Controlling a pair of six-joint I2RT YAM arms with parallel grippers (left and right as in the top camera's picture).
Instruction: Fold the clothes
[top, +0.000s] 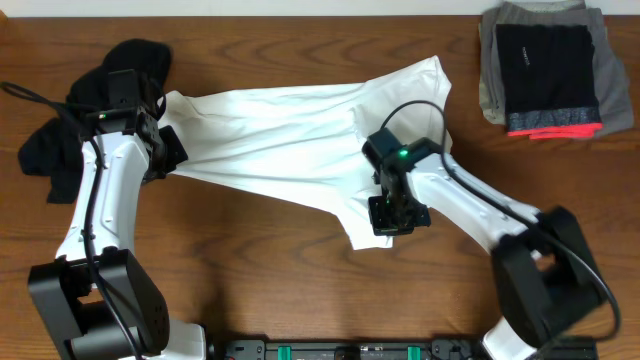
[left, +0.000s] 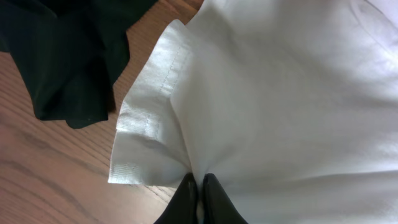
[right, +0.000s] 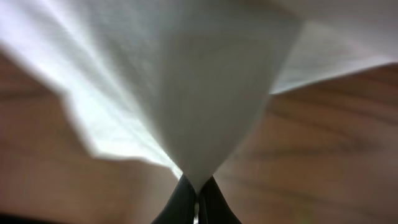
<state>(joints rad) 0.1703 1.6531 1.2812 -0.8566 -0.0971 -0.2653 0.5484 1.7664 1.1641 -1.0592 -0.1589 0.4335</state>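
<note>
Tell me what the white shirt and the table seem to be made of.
The white shirt looks like thin, smooth, matte fabric: a stitched hem and soft creases show, but the fibre is unclear. The table looks like wood or wood-look laminate with a slight sheen and brown grain streaks.

Overhead is evenly lit and sharp, only soft shadows on the surface (top: 250, 270). Right wrist view's blurry, white shirt (right: 186, 81) mostly greyish and shaded. Left wrist view is way crisper.

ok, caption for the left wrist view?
Left gripper pinches the white shirt near its hemmed edge, black garment beside.
</note>
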